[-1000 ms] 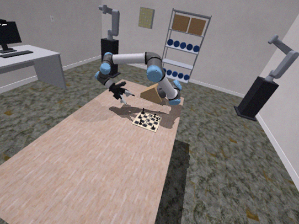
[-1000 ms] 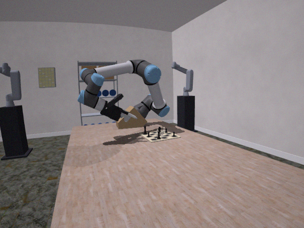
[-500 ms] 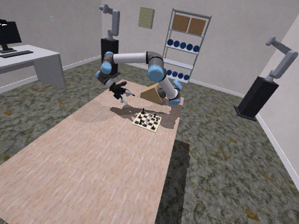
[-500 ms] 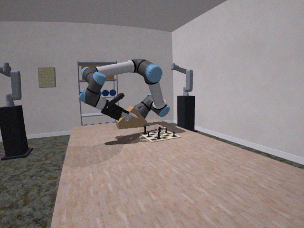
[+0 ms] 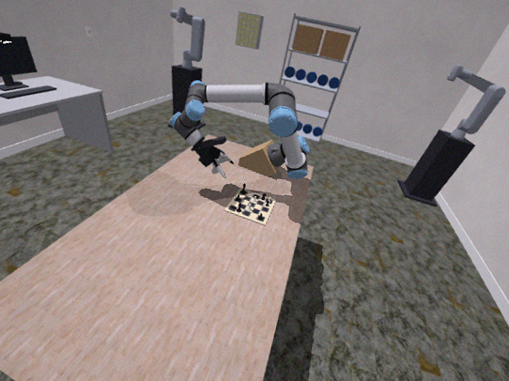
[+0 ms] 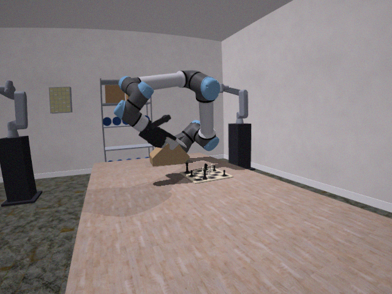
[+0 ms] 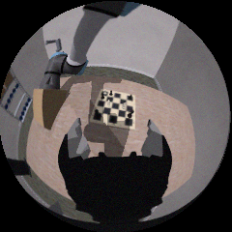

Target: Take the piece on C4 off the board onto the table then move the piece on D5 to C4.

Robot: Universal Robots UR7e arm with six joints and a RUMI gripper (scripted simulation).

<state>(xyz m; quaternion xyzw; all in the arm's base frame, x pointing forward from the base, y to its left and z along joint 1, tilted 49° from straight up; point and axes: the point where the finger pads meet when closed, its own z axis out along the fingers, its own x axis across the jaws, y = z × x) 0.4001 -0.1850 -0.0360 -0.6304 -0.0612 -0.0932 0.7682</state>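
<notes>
A small chessboard [image 5: 250,206] lies on the far part of the wooden table, with several black pieces standing on it. It also shows in the exterior view [image 6: 207,174] and in the wrist view [image 7: 115,109]. A tall black piece [image 5: 243,189] stands at the board's far left corner. The square labels are too small to read. My gripper [image 5: 221,166] hangs in the air to the left of the board, tilted toward it, open and empty. In the wrist view both fingers stand wide apart with the board beyond them.
A tan wedge-shaped block [image 5: 258,158] sits on the table behind the board, next to the arm's base [image 5: 293,159]. The table's right edge runs close to the board. A shelf, a desk and two other arms on pedestals stand around the room.
</notes>
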